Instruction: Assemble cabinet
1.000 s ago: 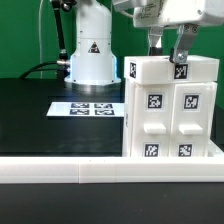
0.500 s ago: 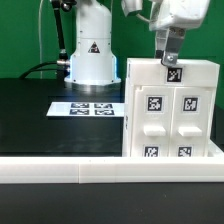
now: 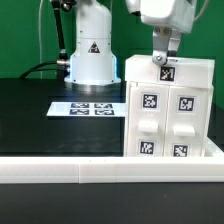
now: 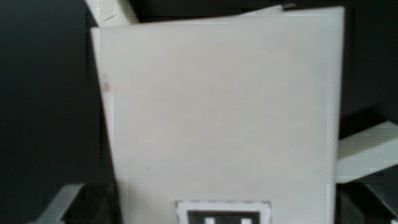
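Worktop: black surface, white rail along its near edge.

Cabinet: large white box, upright, long axis vertical, standing at the exterior view's right against the near rail. Two-panel tagged face toward the camera; one tag on its top edge.

Robot base: white, behind the cabinet, toward the exterior view's left.

Marker board: flat on the worktop, just beside the cabinet on the exterior view's left.

Gripper: directly above the cabinet, at its top edge. The cabinet lies straight below the hand. The jaws are clamped on the cabinet's top; the wrist view shows only the white top face filling the frame.
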Controlling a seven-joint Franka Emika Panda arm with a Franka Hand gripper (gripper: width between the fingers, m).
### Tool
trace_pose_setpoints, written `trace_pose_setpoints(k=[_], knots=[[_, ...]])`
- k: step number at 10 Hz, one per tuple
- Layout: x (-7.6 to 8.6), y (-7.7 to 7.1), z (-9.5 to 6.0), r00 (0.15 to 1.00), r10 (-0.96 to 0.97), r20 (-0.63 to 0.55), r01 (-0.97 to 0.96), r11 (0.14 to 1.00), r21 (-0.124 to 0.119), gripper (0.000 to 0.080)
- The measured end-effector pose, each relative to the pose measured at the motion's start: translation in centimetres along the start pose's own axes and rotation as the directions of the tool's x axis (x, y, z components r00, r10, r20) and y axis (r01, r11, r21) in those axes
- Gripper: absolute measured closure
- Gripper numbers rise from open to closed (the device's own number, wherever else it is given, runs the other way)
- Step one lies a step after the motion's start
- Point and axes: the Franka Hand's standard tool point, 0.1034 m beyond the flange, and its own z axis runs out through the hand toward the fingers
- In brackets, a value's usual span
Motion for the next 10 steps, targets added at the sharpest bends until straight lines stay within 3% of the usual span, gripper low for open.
trace_pose_setpoints(k=[5,6,10], knots=[[-0.41,-0.45,0.12,0.988,0.154,0.021,-0.155,0.988,0.025,0.0241],[-0.42,-0.47,0.17,0.988,0.154,0.022,-0.155,0.988,0.025,0.0067],[-0.45,-0.51,0.3,0.988,0.154,0.023,-0.155,0.988,0.026,0.0004]])
